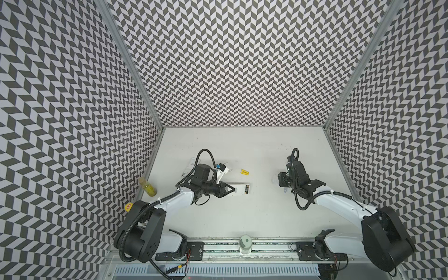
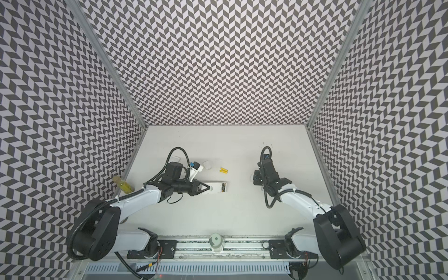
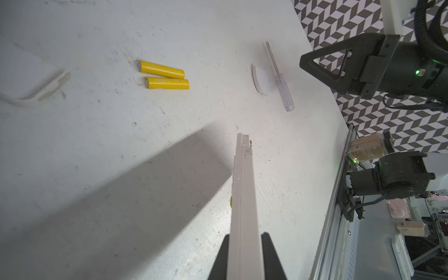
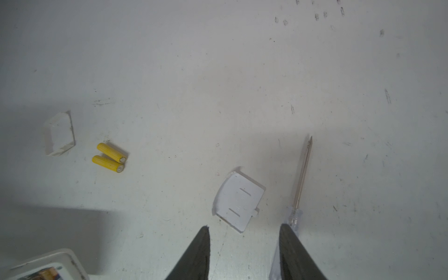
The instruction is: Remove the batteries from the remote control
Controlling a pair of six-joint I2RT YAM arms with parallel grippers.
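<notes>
In a top view the remote [image 1: 241, 189] is clamped by the left gripper [image 1: 233, 189], and two yellow batteries [image 1: 245, 172] are laid on the table [image 1: 242, 218] at its twelve o'clock. In the left wrist view the remote is seen edge-on between the jaws. In the right wrist view the right gripper [image 4: 244, 225] is spread with nothing held, a screwdriver [image 4: 301, 177] just beside it.

Top views: high overhead, whole table [image 1: 242, 218].
Wrist views: low, close; both share batteries [image 3: 162, 70].
</notes>
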